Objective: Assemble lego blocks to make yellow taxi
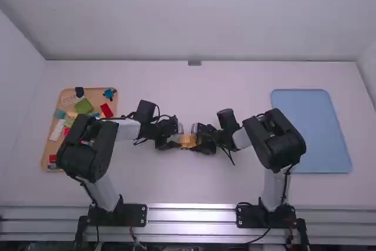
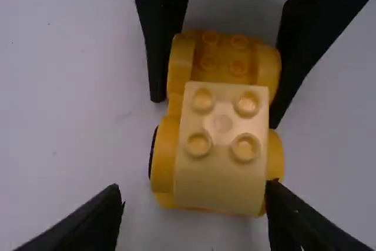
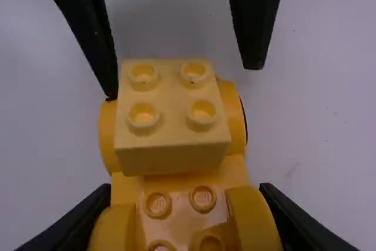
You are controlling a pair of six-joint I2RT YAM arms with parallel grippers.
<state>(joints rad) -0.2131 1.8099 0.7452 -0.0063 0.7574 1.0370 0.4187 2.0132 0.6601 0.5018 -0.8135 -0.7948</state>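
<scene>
"What sort of place is this?"

"It looks like a robotics lab. There's a left robot arm (image 1: 94, 145) and a right robot arm (image 1: 273, 139) mounted at the near edge of a white counter (image 1: 176, 186)."

"Anything else to back that up?"

"Silver metal rails (image 1: 191, 216) along that edge, black mounting plates (image 1: 126, 216) at the arms' bases, loose cables (image 1: 135, 239), and plain white walls (image 1: 194, 10) around the counter, like a booth."
</scene>
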